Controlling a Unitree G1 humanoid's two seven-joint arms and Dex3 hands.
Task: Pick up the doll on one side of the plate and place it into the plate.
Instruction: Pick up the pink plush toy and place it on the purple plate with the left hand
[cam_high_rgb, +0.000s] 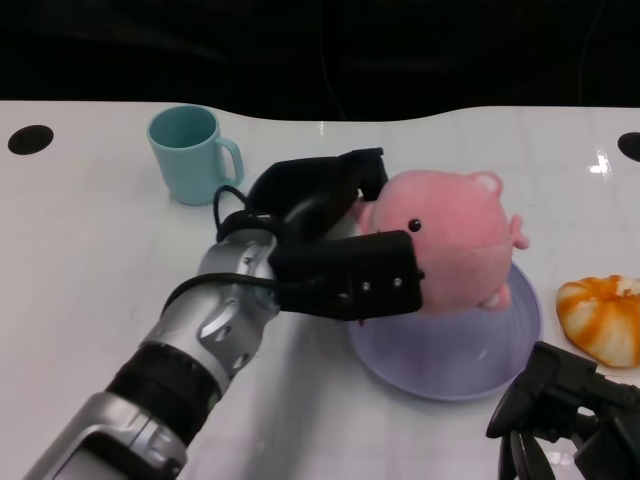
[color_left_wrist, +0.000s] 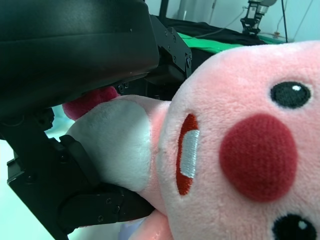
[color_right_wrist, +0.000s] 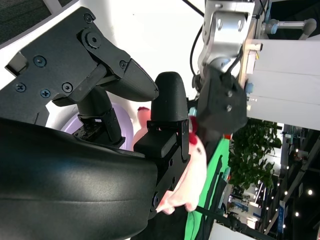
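Head view: the left hand (cam_high_rgb: 335, 240) grips the doll (cam_high_rgb: 455, 240), a pink plush with black eyes. Fingers lie above and below its near flank, closed against it. The doll sits over the far half of the plate (cam_high_rgb: 470, 360), a lilac dish on the white table (cam_high_rgb: 90, 260); its underside appears to touch the plate near the far rim, though contact cannot be confirmed. A teal mug (cam_high_rgb: 190, 152) stands upright, well apart to the far left, handle toward the plate. An orange-and-white plush (cam_high_rgb: 602, 318) lies just beside the plate's right rim, apart from it.

The right hand (cam_high_rgb: 570, 415) rests at the lower right, near the plate's edge, fingers shut together, holding nothing.

Left wrist view: this alone shows the doll's face (color_left_wrist: 250, 160) close up, with a red nose, a red mouth with a white tooth, and two black eyes. A white belly panel (color_left_wrist: 115, 145) is pressed between the black fingers (color_left_wrist: 75, 200) and the hand's shell, confirming the grip. The plate is not clearly seen here.

Right wrist view: the right hand's fingers (color_right_wrist: 115, 75) are shut with nothing between them. Past them, a slice of the plate (color_right_wrist: 125, 122) and a part of the doll (color_right_wrist: 192, 175) show, with the left forearm (color_right_wrist: 222, 95) above. The mug and orange plush do not appear in either wrist view
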